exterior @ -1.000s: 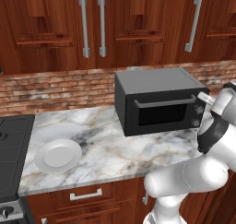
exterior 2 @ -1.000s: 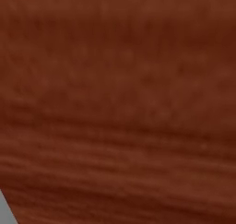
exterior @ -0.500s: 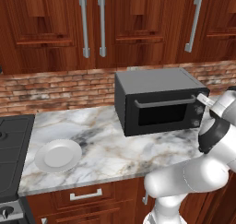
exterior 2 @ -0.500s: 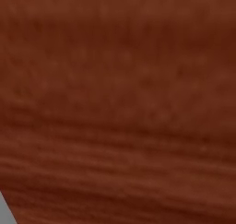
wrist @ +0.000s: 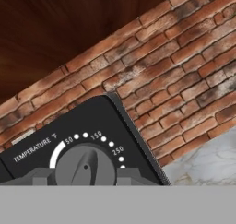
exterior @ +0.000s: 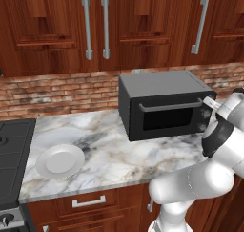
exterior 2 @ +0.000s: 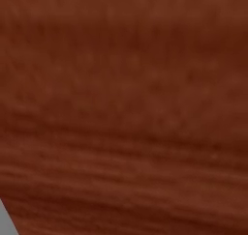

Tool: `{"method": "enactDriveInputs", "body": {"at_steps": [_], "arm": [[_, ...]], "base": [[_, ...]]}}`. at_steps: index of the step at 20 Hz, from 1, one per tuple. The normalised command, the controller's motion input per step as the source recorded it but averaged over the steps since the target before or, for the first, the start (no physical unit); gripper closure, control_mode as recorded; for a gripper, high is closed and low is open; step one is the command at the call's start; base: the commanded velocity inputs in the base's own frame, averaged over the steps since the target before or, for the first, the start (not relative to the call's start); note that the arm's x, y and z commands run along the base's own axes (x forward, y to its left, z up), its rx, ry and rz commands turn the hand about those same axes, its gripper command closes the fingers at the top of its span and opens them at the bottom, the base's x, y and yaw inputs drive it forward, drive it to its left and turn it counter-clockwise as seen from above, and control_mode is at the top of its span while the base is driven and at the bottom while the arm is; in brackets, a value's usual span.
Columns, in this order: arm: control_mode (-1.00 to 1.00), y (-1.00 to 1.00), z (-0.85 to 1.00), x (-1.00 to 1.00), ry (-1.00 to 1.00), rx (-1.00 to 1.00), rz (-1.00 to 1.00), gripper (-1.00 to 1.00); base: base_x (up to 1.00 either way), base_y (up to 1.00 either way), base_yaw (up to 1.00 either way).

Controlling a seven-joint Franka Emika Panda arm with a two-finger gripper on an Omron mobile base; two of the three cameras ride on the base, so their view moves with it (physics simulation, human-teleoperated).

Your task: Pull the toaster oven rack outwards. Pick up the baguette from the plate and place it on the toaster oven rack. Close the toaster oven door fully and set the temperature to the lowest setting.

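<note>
Barely any change over the last second: in the left base view the arm stays parked at the right end of the toaster oven (exterior: 164,104), with at most a small wrist shift. The toaster oven door (exterior: 169,117) is shut, handle (exterior: 170,106) flush. The plate (exterior: 60,161) sits bare on the surface (exterior: 119,154), well left of the oven, so I read the baguette as already inside.

In the hand view the pincer (wrist: 85,178) is pinching the temperature knob (wrist: 85,165), a tip on each flank. Pointer looks near the low end of the scale, though the view is rolled. My read: only the last step is left, turning the knob to minimum. Main risk is the tips slipping on it.
</note>
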Motion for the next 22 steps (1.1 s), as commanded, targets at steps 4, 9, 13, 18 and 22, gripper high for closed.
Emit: {"method": "enactDriveInputs", "body": {"at_steps": [4,9,13,18,22], "arm": [[-1.0,0.0,0.0,0.21,-0.04,-0.2,0.01,1.0],[-1.0,0.0,0.0,0.21,-0.11,-0.21,0.02,1.0],[-1.0,0.0,0.0,0.14,-0.14,-0.26,0.04,1.0],[-1.0,0.0,0.0,0.05,-0.14,-0.32,0.03,1.0],[-1.0,0.0,0.0,0.01,-0.02,-0.12,0.02,1.0]], "base": [[0.0,0.0,0.0],[0.0,0.0,0.0],[0.0,0.0,0.0],[0.0,0.0,0.0],[0.0,0.0,0.0]]}}
